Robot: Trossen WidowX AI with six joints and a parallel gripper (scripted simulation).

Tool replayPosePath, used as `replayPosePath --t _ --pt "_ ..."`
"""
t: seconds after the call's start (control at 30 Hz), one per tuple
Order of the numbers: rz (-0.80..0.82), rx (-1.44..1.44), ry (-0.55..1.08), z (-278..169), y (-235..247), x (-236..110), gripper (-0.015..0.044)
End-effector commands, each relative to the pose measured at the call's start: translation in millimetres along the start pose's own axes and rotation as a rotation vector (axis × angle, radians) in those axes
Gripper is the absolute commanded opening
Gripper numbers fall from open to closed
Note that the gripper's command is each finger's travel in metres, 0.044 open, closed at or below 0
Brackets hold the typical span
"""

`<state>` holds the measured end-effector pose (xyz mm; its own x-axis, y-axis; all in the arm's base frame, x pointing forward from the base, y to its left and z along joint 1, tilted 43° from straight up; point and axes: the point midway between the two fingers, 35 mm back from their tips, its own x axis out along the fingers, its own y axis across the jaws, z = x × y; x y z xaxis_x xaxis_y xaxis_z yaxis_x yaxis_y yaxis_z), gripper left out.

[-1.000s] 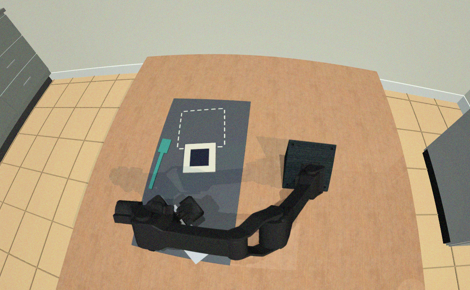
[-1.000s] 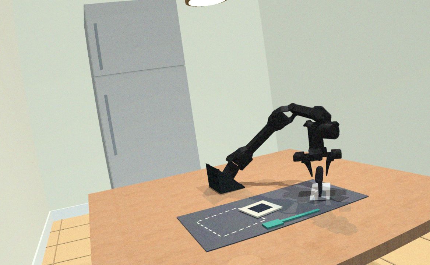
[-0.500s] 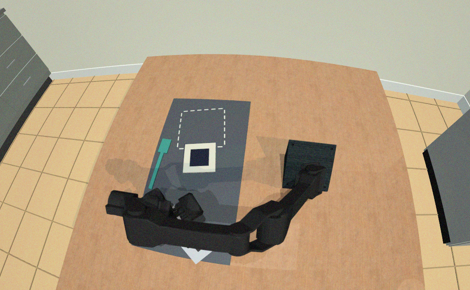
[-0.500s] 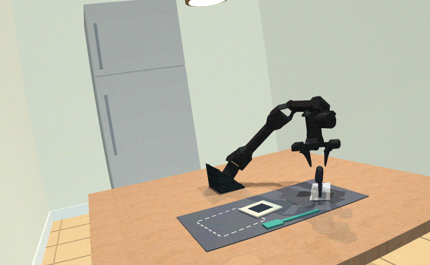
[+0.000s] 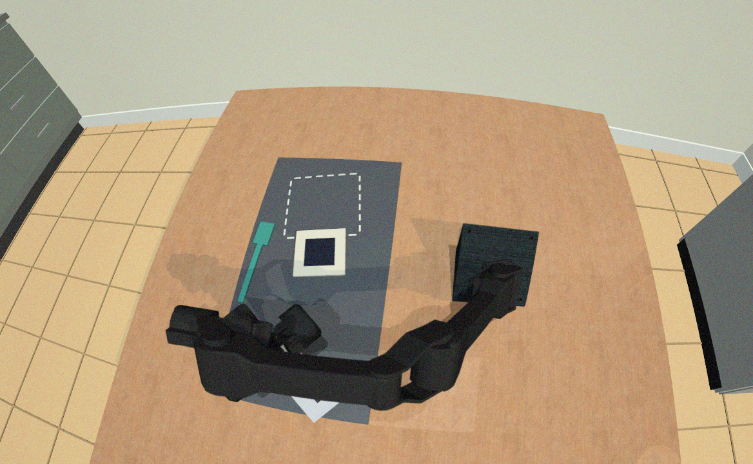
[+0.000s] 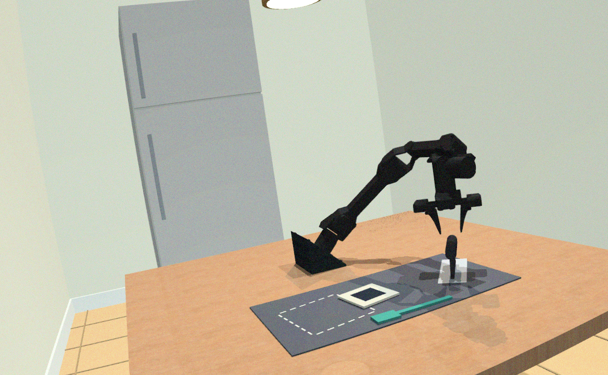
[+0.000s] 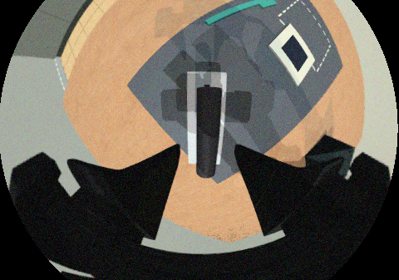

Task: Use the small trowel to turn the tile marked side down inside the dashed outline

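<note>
The gripper (image 6: pixel 449 229) was seen above the near end of the mat (image 6: pixel 502 278), its fingers apart and nothing held between them. Directly under it, the trowel (image 6: pixel 451 251) stood with its dark handle upright and its pale blade on the mat. Farther along, a green tool (image 6: pixel 408 310) lay at the mat's edge. Beyond it, the tile (image 6: pixel 367 295) lay with the dark marked side up, just at the border of the dashed outline (image 6: pixel 296 311).

The top view looks straight down on the table (image 5: pixel 483 173). The exterior view faces it from the side, farther away. The wrist view looks down, close. All share the mat (image 5: pixel 379 190).
</note>
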<state>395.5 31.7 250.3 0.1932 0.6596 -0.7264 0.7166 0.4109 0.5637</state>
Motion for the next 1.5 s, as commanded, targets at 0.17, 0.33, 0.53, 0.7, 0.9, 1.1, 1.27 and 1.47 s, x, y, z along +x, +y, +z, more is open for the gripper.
replayPosePath --t 0.17,0.33,0.53,0.7,0.9,1.1,1.27,1.47 --pt "-0.004 -0.021 0.0 0.2 0.2 5.8 0.027" --pt "-0.007 -0.016 0.003 0.3 0.2 13.6 0.027" --pt "-0.011 -0.01 0.008 0.1 0.0 23.1 0.027" --pt "-0.015 -0.006 0.012 -0.2 -0.4 31.0 0.027" --pt "-0.018 0.0 0.016 -0.7 -1.0 40.5 0.027" --pt "-0.021 0.004 0.019 -1.2 -1.5 46.1 0.0244" --pt "-0.021 0.004 0.019 -1.2 -1.5 46.1 0.0132" --pt "-0.021 0.004 0.019 -1.2 -1.5 46.1 0.013"
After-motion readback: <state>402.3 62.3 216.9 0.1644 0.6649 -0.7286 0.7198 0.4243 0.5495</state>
